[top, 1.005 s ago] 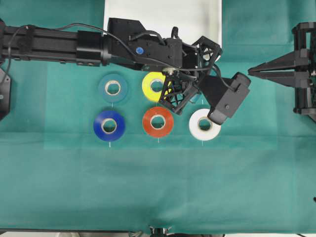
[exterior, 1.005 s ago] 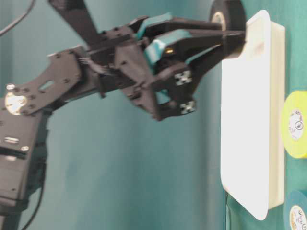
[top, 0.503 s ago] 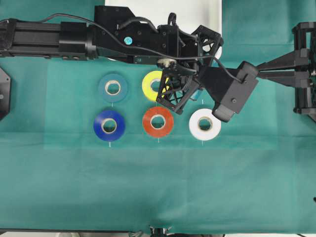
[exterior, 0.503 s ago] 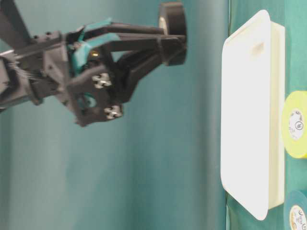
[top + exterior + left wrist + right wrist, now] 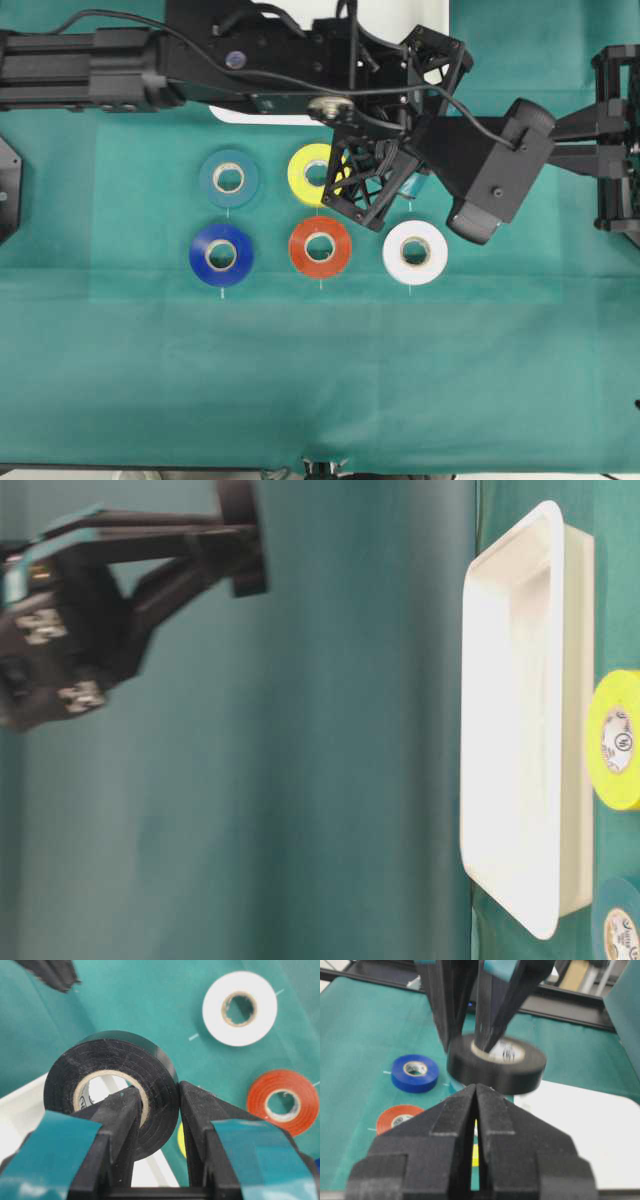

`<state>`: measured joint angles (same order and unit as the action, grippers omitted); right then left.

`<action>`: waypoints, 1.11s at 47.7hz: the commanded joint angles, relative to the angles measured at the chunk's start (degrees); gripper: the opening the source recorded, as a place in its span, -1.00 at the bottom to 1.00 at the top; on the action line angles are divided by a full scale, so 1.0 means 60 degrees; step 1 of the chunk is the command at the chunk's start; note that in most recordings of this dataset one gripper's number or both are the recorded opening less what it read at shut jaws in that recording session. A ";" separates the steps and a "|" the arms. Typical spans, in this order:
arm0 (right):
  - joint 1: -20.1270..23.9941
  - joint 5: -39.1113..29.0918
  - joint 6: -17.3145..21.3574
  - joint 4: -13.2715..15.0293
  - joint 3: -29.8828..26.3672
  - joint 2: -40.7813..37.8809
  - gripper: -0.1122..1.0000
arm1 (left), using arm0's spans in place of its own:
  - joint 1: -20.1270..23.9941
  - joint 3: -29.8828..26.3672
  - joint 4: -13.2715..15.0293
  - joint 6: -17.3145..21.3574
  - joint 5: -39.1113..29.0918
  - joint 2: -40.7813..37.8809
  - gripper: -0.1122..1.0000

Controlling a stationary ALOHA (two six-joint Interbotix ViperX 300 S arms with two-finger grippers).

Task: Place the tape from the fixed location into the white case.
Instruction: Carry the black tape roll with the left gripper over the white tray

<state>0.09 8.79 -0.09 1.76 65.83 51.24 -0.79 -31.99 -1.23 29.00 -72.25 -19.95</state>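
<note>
Left wrist view, nearest first: the left end effector [image 5: 155,1110] is seen closed on the tape [image 5: 112,1087], one finger [image 5: 117,1125] passed through the pale cardboard core and the other finger [image 5: 200,1120] pressed on the outer black face, so the wall of the roll is pinched between them. The roll is held clear of the counter [image 5: 125,1005]. Below and behind it a corner of the white case [image 5: 20,1105] is visible at lower left. Farther off on the green cloth, an orange roll [image 5: 283,1102] and a white roll [image 5: 239,1008] are lying flat, well apart from the held roll.

Table-level view: the tape [image 5: 240,535] is seen raised well away from the white case [image 5: 520,730], not touching it.

Right wrist view: the right end effector [image 5: 474,1110] is seen with its fingers pressed together, nothing between them. Beyond it the tape [image 5: 496,1062] is hanging from the left fingers, slightly blurred. A blue roll [image 5: 415,1072] is lying farther back on the cloth.

Overhead view: a yellow roll [image 5: 305,172] and a teal roll [image 5: 228,178] are lying in the row nearer the case, the yellow one partly overlapped by the left arm [image 5: 120,70]. The held tape itself is hidden under the arm here.
</note>
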 commanded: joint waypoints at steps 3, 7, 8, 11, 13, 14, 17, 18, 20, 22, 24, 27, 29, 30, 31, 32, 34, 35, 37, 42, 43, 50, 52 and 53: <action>0.0015 0.0044 0.0000 -0.0015 -0.0132 -0.0029 -0.80 | -0.0044 -0.0352 -0.0015 -0.0117 -0.0044 0.0571 -0.42; 0.0000 0.0044 0.0000 -0.0015 -0.0132 -0.0044 -0.80 | -0.0044 -0.0337 0.0000 -0.0117 -0.0059 0.0571 -0.42; 0.0000 0.0029 0.0015 -0.0015 -0.0132 -0.0029 -0.80 | -0.0044 -0.0337 -0.0015 -0.0117 -0.0059 0.0571 -0.42; 0.0000 0.0029 0.0015 -0.0015 -0.0132 -0.0029 -0.80 | -0.0044 -0.0337 -0.0015 -0.0117 -0.0059 0.0571 -0.42; 0.0015 0.0029 0.0000 -0.0015 -0.0132 -0.0029 -0.80 | -0.0044 -0.0337 -0.0015 -0.0117 -0.0044 0.0571 -0.42; 0.0015 0.0029 0.0000 -0.0015 -0.0132 -0.0044 -0.80 | -0.0044 -0.0337 0.0000 -0.0132 -0.0044 0.0571 -0.42; 0.0000 0.0029 0.0000 -0.0015 -0.0132 -0.0029 -0.80 | -0.0044 -0.0337 -0.0015 -0.0132 -0.0044 0.0571 -0.42; 0.0015 0.0044 0.0000 -0.0015 -0.0132 -0.0044 -0.80 | -0.0044 -0.0337 -0.0015 -0.0132 -0.0044 0.0571 -0.42; 0.0000 0.0029 0.0000 -0.0015 -0.0132 -0.0029 -0.80 | -0.0044 -0.0337 -0.0015 -0.0132 -0.0044 0.0571 -0.41; 0.0015 0.0029 0.0000 0.0000 -0.0132 -0.0044 -0.80 | -0.0044 -0.0337 -0.0015 -0.0132 -0.0044 0.0571 -0.42; 0.0000 0.0029 0.0000 -0.0015 -0.0117 -0.0044 -0.80 | -0.0044 -0.0337 -0.0015 -0.0132 -0.0044 0.0571 -0.42; 0.0000 0.0029 0.0000 -0.0015 -0.0132 -0.0029 -0.80 | -0.0044 -0.0322 -0.0015 -0.0132 -0.0029 0.0571 -0.42; 0.0015 0.0029 0.0000 -0.0015 -0.0132 -0.0029 -0.80 | -0.0044 -0.0322 -0.0015 -0.0132 -0.0029 0.0571 -0.42; 0.0015 0.0029 0.0000 -0.0015 -0.0132 -0.0044 -0.80 | -0.0044 -0.0322 -0.0015 -0.0132 -0.0029 0.0571 -0.42; 0.0000 0.0029 0.0000 -0.0015 -0.0132 -0.0029 -0.80 | -0.0044 -0.0322 -0.0015 -0.0132 -0.0029 0.0571 -0.42; 0.0000 0.0029 0.0000 -0.0015 -0.0132 -0.0044 -0.80 | -0.0044 -0.0322 -0.0015 -0.0132 -0.0029 0.0571 -0.42; 0.0000 0.0029 0.0000 -0.0015 -0.0132 -0.0029 -0.80 | -0.0029 -0.0322 -0.0015 -0.0132 -0.0029 0.0571 -0.42; 0.0015 0.0029 0.0000 -0.0015 -0.0132 -0.0029 -0.80 | -0.0029 -0.0308 -0.0015 -0.0132 -0.0029 0.0571 -0.42; 0.0015 0.0029 0.0000 -0.0015 -0.0132 -0.0029 -0.80 | 0.0000 -0.0308 -0.0015 -0.0146 -0.0029 0.0571 -0.42; 0.0000 0.0029 0.0000 -0.0015 -0.0132 -0.0029 -0.80 | 0.0073 -0.0308 0.0000 -0.0146 -0.0015 0.0571 -0.41; 0.0000 0.0029 0.0000 -0.0015 -0.0132 -0.0044 -0.80 | 0.0088 -0.0308 -0.0015 -0.0146 -0.0015 0.0571 -0.42; 0.0000 0.0015 0.0000 -0.0015 -0.0132 -0.0044 -0.80 | 0.0308 -0.0322 -0.0015 -0.0146 -0.0015 0.0571 -0.41; 0.0015 0.0000 0.0000 -0.0015 -0.0132 -0.0029 -0.80 | 0.0381 -0.0308 -0.0015 -0.0146 -0.0015 0.0571 -0.42; 0.0015 -0.0015 0.0000 -0.0015 -0.0132 -0.0029 -0.80 | 0.0425 -0.0322 -0.0015 -0.0146 -0.0015 0.0571 -0.42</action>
<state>0.09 8.61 -0.09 1.76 65.83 51.24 0.70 -32.61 -1.23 28.21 -72.69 -19.42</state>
